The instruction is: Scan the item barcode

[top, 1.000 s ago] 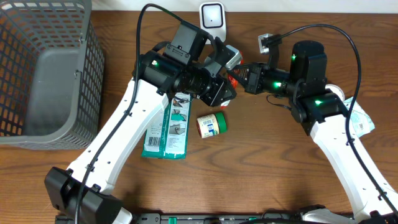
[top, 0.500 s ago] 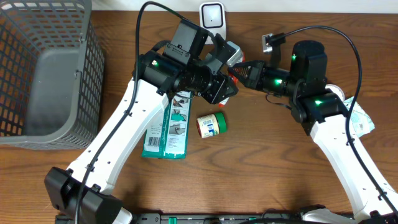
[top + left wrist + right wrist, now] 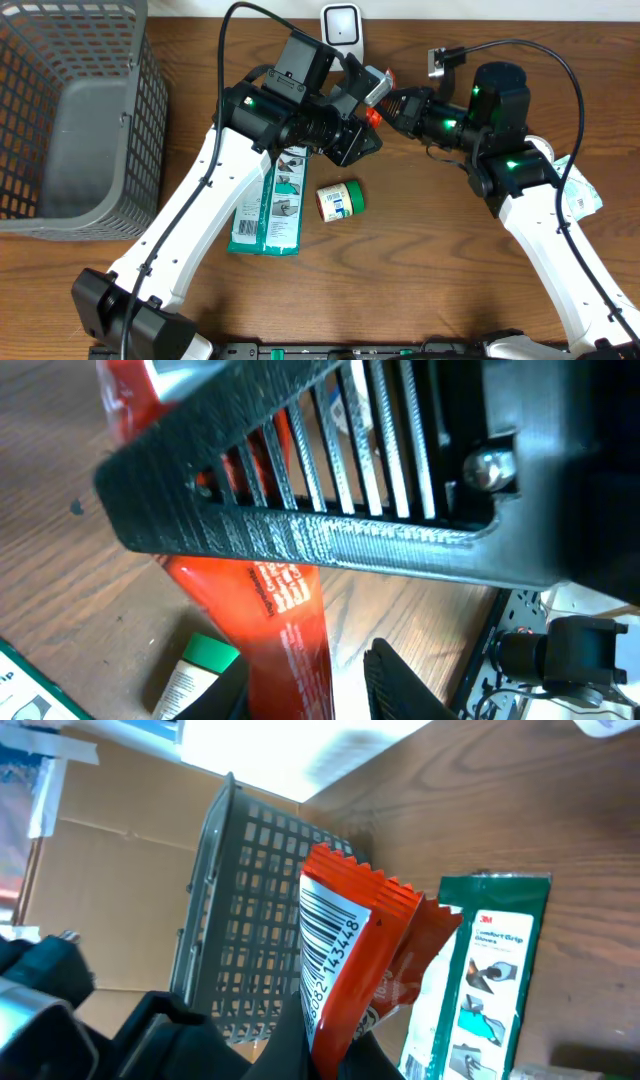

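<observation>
Brown wooden tabletop (image 3: 430,260) runs under both my arms, and far to the left of my left gripper (image 3: 360,142) stands a grey mesh basket (image 3: 150,120), only its solid grey floor showing inside. Below and to the left of that gripper, under my left forearm, a flat green 3M pack (image 3: 270,205) lies on the wood. A small jar (image 3: 341,200) with a green and white label lies on its side just beside it, directly below the gripper. Above both grippers, at the far edge of the table, stands a white scanner (image 3: 340,25). The red packet (image 3: 335,970) hangs between my two grippers, off the table, with its barcode facing my right wrist camera. My left jaws stand narrowly apart around its lower end, with a strip of table showing between the packet and one finger. Whether they pinch it I cannot tell. My right gripper (image 3: 392,102) is clamped tight on the packet, its slotted finger crossing the left wrist view. Well to the right of it, half under my right forearm, lies a white and teal pouch (image 3: 582,192).
</observation>
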Tool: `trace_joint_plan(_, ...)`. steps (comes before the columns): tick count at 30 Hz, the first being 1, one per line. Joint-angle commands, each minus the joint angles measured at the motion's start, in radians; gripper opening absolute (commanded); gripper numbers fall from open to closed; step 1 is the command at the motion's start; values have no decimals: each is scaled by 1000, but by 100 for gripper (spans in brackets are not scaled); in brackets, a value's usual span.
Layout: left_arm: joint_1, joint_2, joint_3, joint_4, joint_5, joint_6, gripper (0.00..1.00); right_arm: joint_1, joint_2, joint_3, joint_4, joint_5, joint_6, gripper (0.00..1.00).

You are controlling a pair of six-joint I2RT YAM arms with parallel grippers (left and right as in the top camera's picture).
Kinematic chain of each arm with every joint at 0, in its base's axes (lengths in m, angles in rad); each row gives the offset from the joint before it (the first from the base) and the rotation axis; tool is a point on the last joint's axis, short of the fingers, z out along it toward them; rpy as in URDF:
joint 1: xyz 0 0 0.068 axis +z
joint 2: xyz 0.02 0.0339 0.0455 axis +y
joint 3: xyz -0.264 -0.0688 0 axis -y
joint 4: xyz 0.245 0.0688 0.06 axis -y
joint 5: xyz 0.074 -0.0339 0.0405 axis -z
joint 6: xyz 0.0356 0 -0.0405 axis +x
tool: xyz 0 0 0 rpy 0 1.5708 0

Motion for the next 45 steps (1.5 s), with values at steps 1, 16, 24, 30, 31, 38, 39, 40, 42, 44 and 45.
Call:
trace_joint_plan(1,-1,-9,16,1,-56,9,28,-8,6,-4,-13,29,7,1)
trace_joint_plan(16,-1,-9,16,1,-92,9,7,-8,6,-4,-12,37,-2,5)
trace_joint_plan(24,-1,-9,16,-12,-91,9,7,-27,6,-4,-6,67,-72,98)
trace_joint_plan(30,-1,-9,16,-42,-92,41,7,-94,6,-4,-13,49,-72,98)
trace_joint_plan(31,-1,-9,16,-44,-92,41,7,-106,6,-4,-15,35,-73,96)
trace_joint_plan(38,-1,-9,16,-44,-114,48,7,-121,6,-4,-76,-76,-122,65)
trace_joint_plan(39,-1,-9,16,-44,-114,47,7,-118,6,-4,-82,-83,-125,66)
trace_joint_plan(40,-1,-9,16,-44,-114,47,7,-115,6,-4,-89,-84,-125,66)
trace_joint_plan(42,-1,-9,16,-45,-114,47,7,-112,7,-4,-90,-83,-136,64)
trace_joint_plan(44,-1,-9,16,-45,-113,47,7,-112,7,-4,-86,-74,-140,59)
trace_joint_plan(45,-1,-9,16,-45,-113,47,7,-111,7,-4,-80,-72,-140,52)
